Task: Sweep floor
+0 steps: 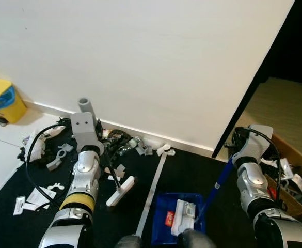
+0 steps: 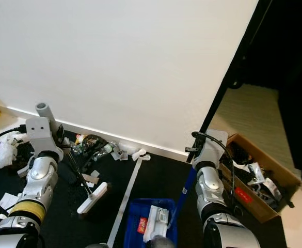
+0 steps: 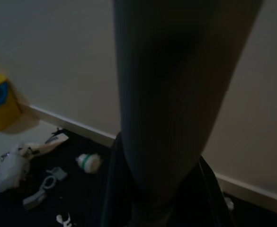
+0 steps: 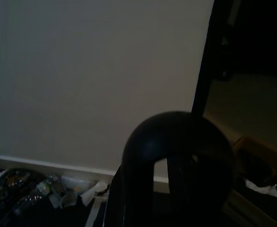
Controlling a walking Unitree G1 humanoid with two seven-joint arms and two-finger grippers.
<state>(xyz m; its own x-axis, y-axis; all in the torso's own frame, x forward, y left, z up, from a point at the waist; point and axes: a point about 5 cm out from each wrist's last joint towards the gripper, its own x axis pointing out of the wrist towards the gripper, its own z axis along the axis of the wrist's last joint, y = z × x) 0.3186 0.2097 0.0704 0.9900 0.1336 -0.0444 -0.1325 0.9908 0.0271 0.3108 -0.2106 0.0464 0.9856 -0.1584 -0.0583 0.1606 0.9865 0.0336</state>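
My left gripper [image 3: 162, 198] is shut on the thick grey broom handle [image 3: 171, 94]. The handle's top [image 1: 84, 106] sticks up above my left wrist. A thin shaft runs down from it to the white brush head [image 1: 121, 191], which rests on the black mat. My right gripper [image 4: 176, 189] is shut on the dustpan's blue handle [image 1: 220, 181], whose dark rounded top sits between the fingers. The blue dustpan [image 1: 161, 227] stands on the mat right in front of me and holds a white packet [image 1: 184, 214] and a red wrapper [image 1: 170, 218].
Litter [image 1: 122, 142] lies heaped along the white wall's skirting, with paper scraps [image 1: 34, 196] on the mat at left. A white strip [image 1: 153, 191] runs across the mat. A yellow bin [image 1: 3, 101] stands far left, a full cardboard box [image 1: 290, 181] at right by the dark doorway.
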